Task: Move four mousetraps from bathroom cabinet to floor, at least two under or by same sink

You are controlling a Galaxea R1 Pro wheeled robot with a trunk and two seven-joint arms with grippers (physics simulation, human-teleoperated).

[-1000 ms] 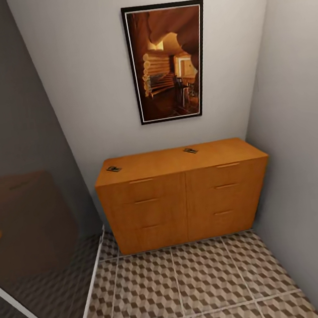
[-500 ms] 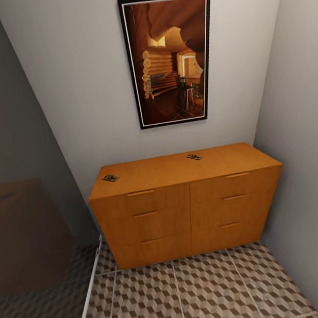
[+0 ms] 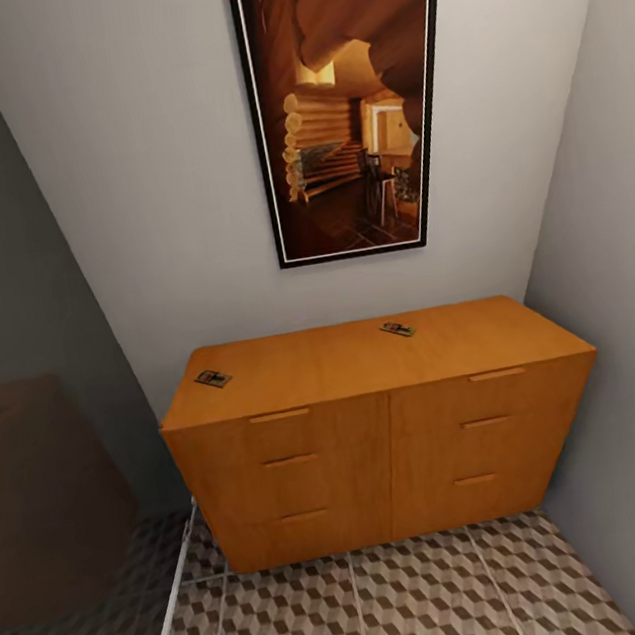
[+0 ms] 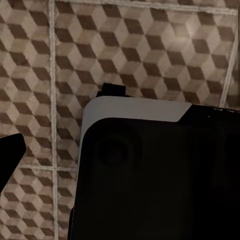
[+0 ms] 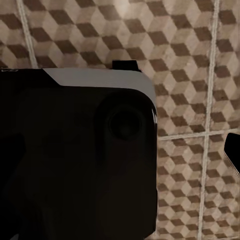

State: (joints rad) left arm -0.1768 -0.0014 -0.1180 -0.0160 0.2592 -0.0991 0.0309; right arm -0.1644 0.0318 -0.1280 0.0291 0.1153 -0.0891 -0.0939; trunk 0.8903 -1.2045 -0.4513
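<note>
A: Cabinet (image 3: 382, 419) is rendered larger and lower in the head view than a second ago; the framed picture (image 3: 348, 106) is now just below the top edge. That is read as camera and base closing in, not furniture moving.

B: Mousetraps?

A: Two are seen on the cabinet top, unmoved relative to it: the left mousetrap (image 3: 212, 379) near the front left corner, the right mousetrap (image 3: 397, 328) toward the back, right of centre. The other two are not accounted for; they are probably in the drawers, but that is a guess.

B: Jaws?

A: State cannot be told for either. Both wrist views are blocked by dark robot body, with the bathroom floor (image 4: 150, 50) seen past it; a dark edge in each may be a finger, unconfirmed. Nothing is seen held. Both traps are judged well away from the jaws, up on the cabinet while the wrists look down at tile.

B: Meaning for the task?

A: The approach is judged nearly finished; no pick has been started. Arms must be raised to cabinet-top height first. Small flat traps will need a careful edge pinch.
</note>
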